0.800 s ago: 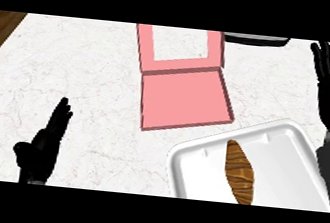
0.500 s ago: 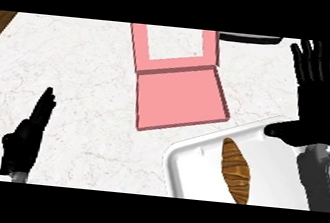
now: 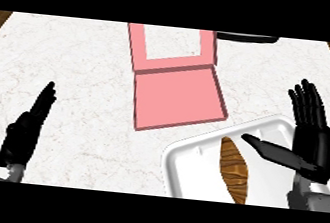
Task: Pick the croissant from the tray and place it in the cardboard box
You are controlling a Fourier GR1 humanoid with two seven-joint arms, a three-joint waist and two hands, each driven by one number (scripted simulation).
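Risk — right hand (image 3: 312, 143) may close beside the croissant (image 3: 235, 174) and nudge it across the tray (image 3: 193, 159), since its thumb points at it from the side.
Fingers straight and spread, nothing held; box (image 3: 177, 92) lies open beyond the tray; left hand (image 3: 24, 132) rests edge-on, fingers together.

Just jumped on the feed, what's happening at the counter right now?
The brown croissant lies on the white tray at the lower right of the marble counter, not yet picked up. The right hand is open over the tray's right side, thumb pointing toward the croissant but not touching it. The pink cardboard box sits open beyond the tray, with nothing inside. The left hand rests open at the lower left, fingers up.
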